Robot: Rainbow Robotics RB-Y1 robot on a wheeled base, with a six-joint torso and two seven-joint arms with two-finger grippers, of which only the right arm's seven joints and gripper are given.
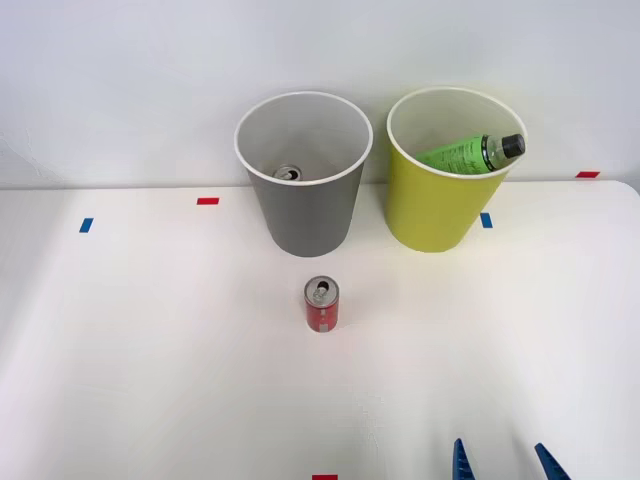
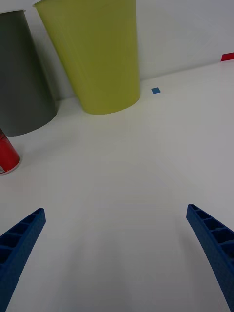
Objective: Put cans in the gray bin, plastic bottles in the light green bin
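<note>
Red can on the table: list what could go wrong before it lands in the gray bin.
1. The red can stands upright and unsupported; the open tool, coming from its right, could clip it and tip it.
2. The gray bin sits close behind the can, so an overshoot might shove the bin.
3. The light green bin, already holding the bottle, stands right beside the gray one; a drop drifting right would mis-sort.

white table [image 1: 150, 380], red and blue tape marks, pale wall [image 1: 120, 80] behind

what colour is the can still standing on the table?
Red, with a silver pull-tab top. The can shows best in the front view, in front of the gray bin.
</note>
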